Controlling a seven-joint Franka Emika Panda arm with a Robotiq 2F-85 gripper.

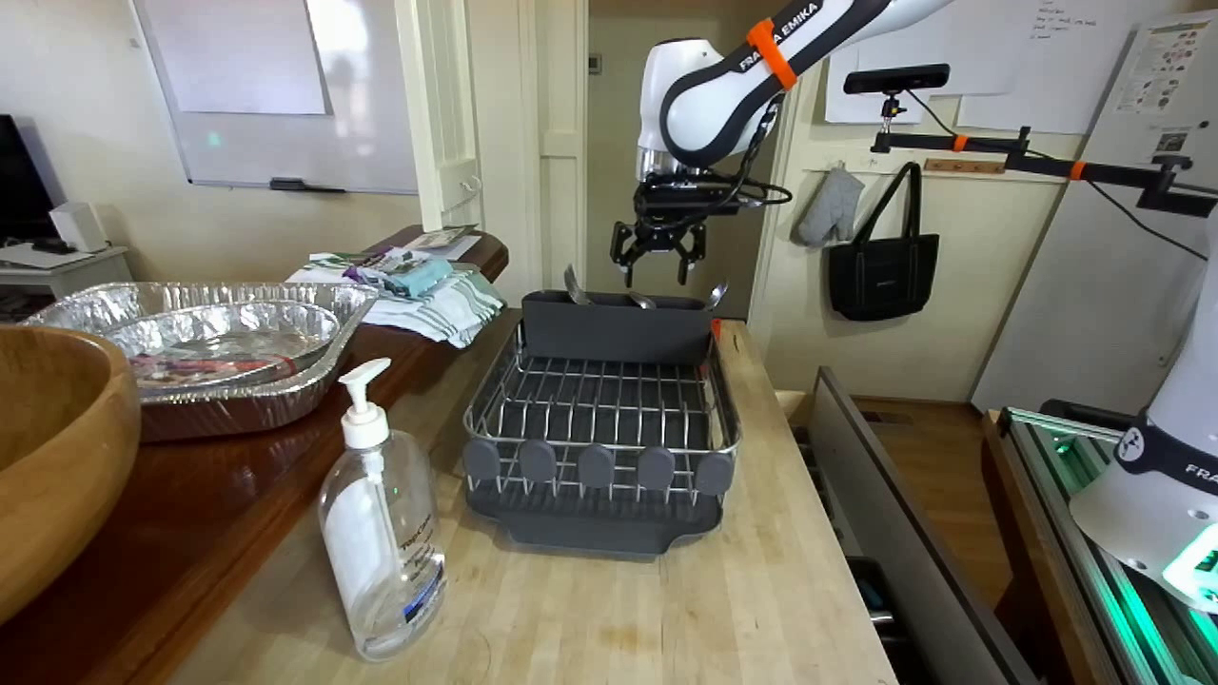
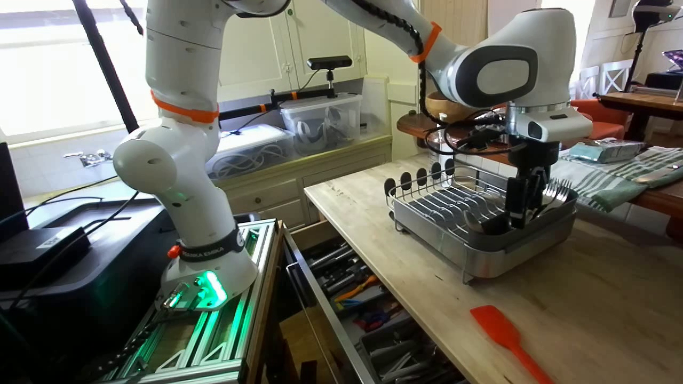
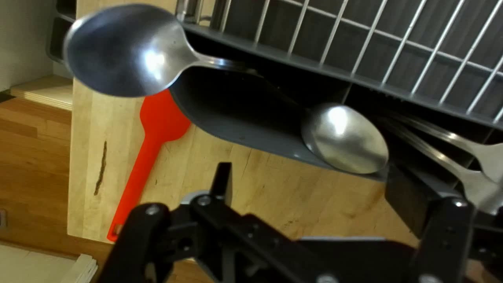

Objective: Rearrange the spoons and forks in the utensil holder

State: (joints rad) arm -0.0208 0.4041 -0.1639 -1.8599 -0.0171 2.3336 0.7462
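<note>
The spoons (image 3: 125, 51) and forks (image 2: 556, 193) are glossy metal, the holder (image 1: 618, 328) smooth matt plastic, the rack (image 3: 407, 38) shiny metal wire, the bench (image 1: 571, 609) smooth wood, the tray (image 1: 328, 381) shiny foil.

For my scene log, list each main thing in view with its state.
Gripper: open, holding nothing
Spoons: in the utensil holder, bowl ends up
Forks: in the same holder, tines up
Drawer: open
Red spatula: lying flat
Pump bottle: standing upright
Base light: lit green

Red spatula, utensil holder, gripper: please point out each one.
Red spatula (image 3: 139, 177): in the wrist view, on its handle.
Utensil holder (image 1: 617, 333): in an exterior view, on its outer wall.
Gripper (image 1: 656, 275): in an exterior view, midway between its fingertips.
</note>
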